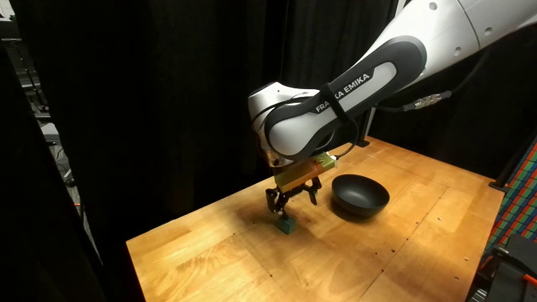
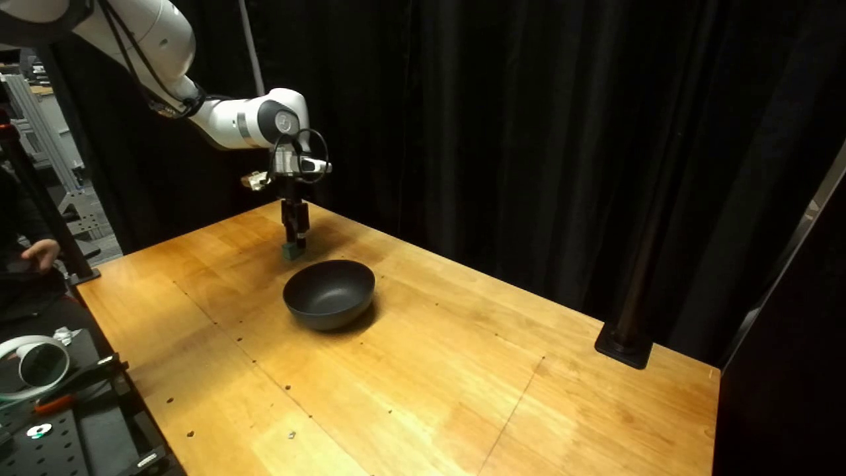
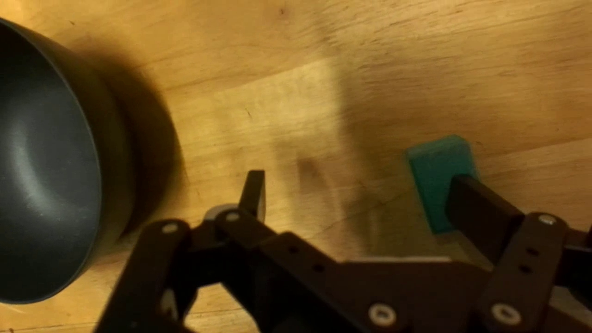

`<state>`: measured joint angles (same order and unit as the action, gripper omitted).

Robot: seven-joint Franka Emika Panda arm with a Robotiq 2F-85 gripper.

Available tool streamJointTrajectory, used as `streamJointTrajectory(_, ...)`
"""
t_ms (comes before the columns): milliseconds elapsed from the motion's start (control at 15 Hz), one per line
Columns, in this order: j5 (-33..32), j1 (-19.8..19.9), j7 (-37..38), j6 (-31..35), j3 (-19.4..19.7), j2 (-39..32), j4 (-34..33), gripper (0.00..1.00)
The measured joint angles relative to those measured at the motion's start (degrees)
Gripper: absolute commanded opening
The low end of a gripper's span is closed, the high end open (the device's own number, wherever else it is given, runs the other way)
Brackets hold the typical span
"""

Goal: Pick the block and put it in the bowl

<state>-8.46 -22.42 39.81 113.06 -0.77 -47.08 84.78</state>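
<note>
The block point(image 1: 287, 226), small and dark green, lay on the wooden counter point(image 1: 226, 272), outside the bowl point(image 1: 361, 195). In the wrist view its colour looked nearer to teal. The tool point(image 3: 358, 185) was placed low over the counter, pointing downward, and its two fingers point(image 3: 485, 212) were spread, with a wide gap between them. One of these fingers was above the block: in the wrist view its tip hid a part of the block's top face, and in an exterior view this fingertip point(image 1: 285, 215) showed right at the top of the block. Whether it was touching the block, I could not tell. The opposite finger point(image 3: 253, 192) stood nearer to the bowl, over the wood. The bowl, round, black and slightly glossy, stood upright on the counter, near the block but apart from it, and a dark shadow point(image 3: 155, 148) fell on the wood just beside its wall. The white and grey arm point(image 1: 390, 63) held the tool from above. In both exterior views a black curtain point(image 2: 496, 132) hung behind the counter. In an exterior view a dark post point(image 2: 629, 324) on a flat foot stood well apart from the bowl.
</note>
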Motion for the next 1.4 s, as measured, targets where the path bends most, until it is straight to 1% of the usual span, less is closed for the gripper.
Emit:
streamJointTrajectory(333, 1.9, 0.0, 0.2, -2.9, -0.2, -1.4, -2.9, 1.0)
streamJointTrajectory(800, 7.5, 1.0, -0.2, -6.0, -2.0, -2.5, -6.8, 1.0)
streamJointTrajectory(1067, 7.7, 1.0, -0.3, -6.7, -2.1, -3.6, -7.4, 1.0)
streamJointTrajectory(1133, 7.7, 1.0, -0.3, -6.8, -2.1, -4.1, -7.6, 0.94)
streamJointTrajectory(1200, 7.7, 1.0, -0.3, -6.8, -2.1, -4.5, -7.8, 0.74)
streamJointTrajectory(1267, 7.7, 1.0, -0.3, -6.8, -2.1, -4.8, -8.0, 0.71)
streamJointTrajectory(1333, 7.7, 1.0, -0.3, -6.8, -2.1, -5.2, -8.2, 0.7)
streamJointTrajectory(1400, 7.7, 1.0, -0.3, -6.8, -2.0, -5.5, -8.4, 0.62)
